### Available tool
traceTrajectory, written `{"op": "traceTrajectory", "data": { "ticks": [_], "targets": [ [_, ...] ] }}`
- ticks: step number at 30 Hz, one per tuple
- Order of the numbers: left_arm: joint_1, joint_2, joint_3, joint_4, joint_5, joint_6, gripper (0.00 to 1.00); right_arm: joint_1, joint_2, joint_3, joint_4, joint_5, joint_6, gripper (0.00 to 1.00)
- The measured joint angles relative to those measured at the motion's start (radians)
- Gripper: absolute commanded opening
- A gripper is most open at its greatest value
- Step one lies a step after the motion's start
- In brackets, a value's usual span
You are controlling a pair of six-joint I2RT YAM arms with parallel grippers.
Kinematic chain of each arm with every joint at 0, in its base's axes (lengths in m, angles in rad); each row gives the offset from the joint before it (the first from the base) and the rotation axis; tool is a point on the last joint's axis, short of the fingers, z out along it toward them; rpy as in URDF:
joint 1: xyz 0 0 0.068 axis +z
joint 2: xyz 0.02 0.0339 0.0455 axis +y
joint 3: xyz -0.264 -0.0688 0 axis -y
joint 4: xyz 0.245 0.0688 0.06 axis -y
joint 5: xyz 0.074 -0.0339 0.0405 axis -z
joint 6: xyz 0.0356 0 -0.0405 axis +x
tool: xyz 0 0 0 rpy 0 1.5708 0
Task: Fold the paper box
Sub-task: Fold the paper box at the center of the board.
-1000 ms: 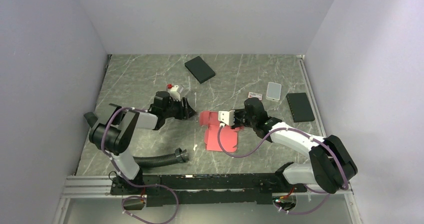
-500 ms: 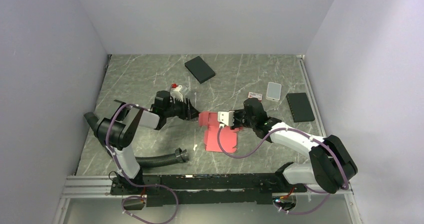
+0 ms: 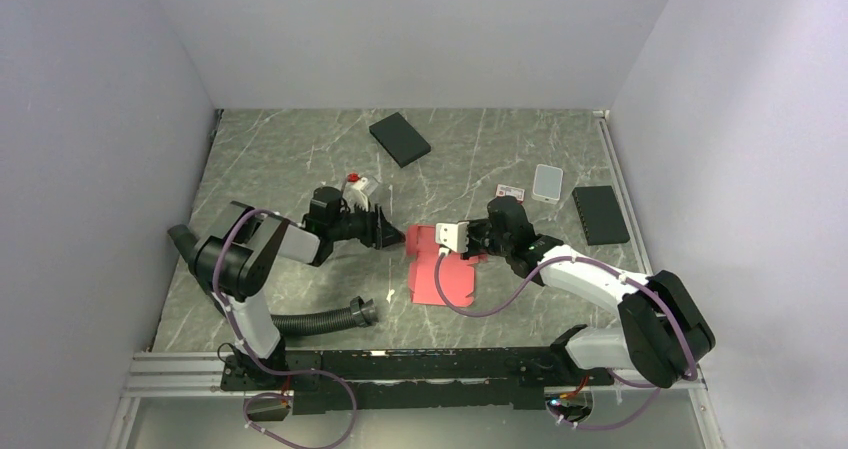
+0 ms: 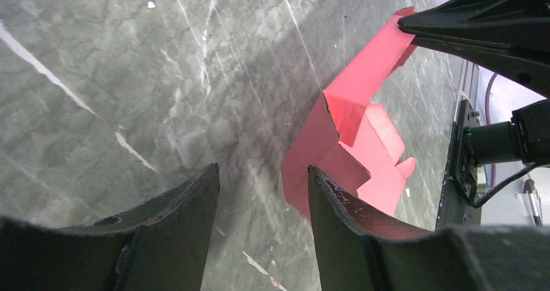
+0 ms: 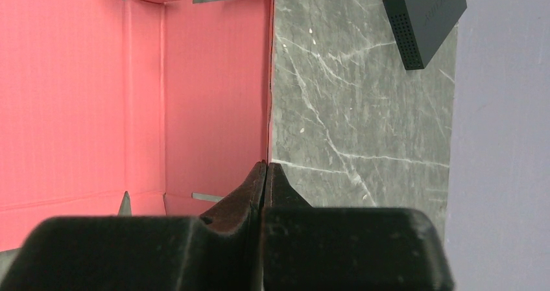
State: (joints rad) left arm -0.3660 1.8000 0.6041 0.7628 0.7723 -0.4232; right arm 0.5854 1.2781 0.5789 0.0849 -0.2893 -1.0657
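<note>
Between the clenched fingers of the right tool, one edge of the paper box is pinched, and the pinkish-red panel is lifted off the table on that side. Opposite it, the left tool stands released, jaws apart and holding nothing. The box's nearest raised flap lies just ahead of one finger; whether they touch cannot be told. Creases mark the sheet and a few flaps stand up, but most of it lies flat on the table between the two tools. The folding therefore looks barely begun: some walls are raised, but tabs are yet to be tucked and the lid closed. As a container the box holds nothing yet. Near the right tool sits a tiny red-and-white carton, and farther out a black flat box lies shut, its contents unseen. Out past the right tool lie a second dark box and a small white case, both shut as well.
</note>
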Motion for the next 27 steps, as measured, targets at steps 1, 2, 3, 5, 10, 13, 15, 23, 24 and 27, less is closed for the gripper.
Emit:
{"op": "traceTrajectory", "data": {
  "ticks": [1, 2, 3, 5, 10, 13, 15, 23, 24, 27],
  "targets": [
    [-0.004, 0.000, 0.000, 0.001, 0.003, 0.000, 0.58, 0.000, 0.000, 0.000, 0.000, 0.000, 0.000, 0.00],
    [-0.008, 0.000, 0.000, 0.003, 0.006, 0.000, 0.58, 0.000, 0.000, 0.000, 0.000, 0.000, 0.000, 0.00],
    [-0.012, 0.000, 0.000, 0.003, 0.009, 0.000, 0.59, 0.000, 0.000, 0.000, 0.000, 0.000, 0.000, 0.00],
    [-0.020, 0.000, 0.000, 0.003, 0.013, 0.000, 0.59, 0.000, 0.000, 0.000, -0.002, -0.001, 0.000, 0.00],
    [-0.031, 0.000, 0.000, 0.002, 0.017, 0.000, 0.61, 0.000, 0.000, 0.000, -0.010, -0.008, -0.001, 0.00],
    [-0.037, -0.001, 0.000, -0.001, 0.017, 0.000, 0.62, 0.000, 0.000, 0.000, -0.012, -0.009, -0.002, 0.00],
    [-0.039, -0.002, 0.000, -0.005, 0.016, 0.000, 0.64, 0.000, 0.000, 0.000, -0.014, -0.010, -0.004, 0.00],
    [-0.066, -0.017, 0.000, -0.033, 0.014, 0.004, 0.67, 0.004, 0.000, 0.000, -0.016, -0.010, -0.005, 0.00],
    [-0.069, -0.018, 0.000, -0.035, 0.012, 0.008, 0.67, 0.004, 0.000, 0.000, -0.016, -0.010, -0.005, 0.00],
    [-0.076, -0.019, 0.000, -0.044, 0.007, 0.016, 0.67, 0.005, 0.000, 0.000, -0.016, -0.010, -0.005, 0.00]
  ]
}}
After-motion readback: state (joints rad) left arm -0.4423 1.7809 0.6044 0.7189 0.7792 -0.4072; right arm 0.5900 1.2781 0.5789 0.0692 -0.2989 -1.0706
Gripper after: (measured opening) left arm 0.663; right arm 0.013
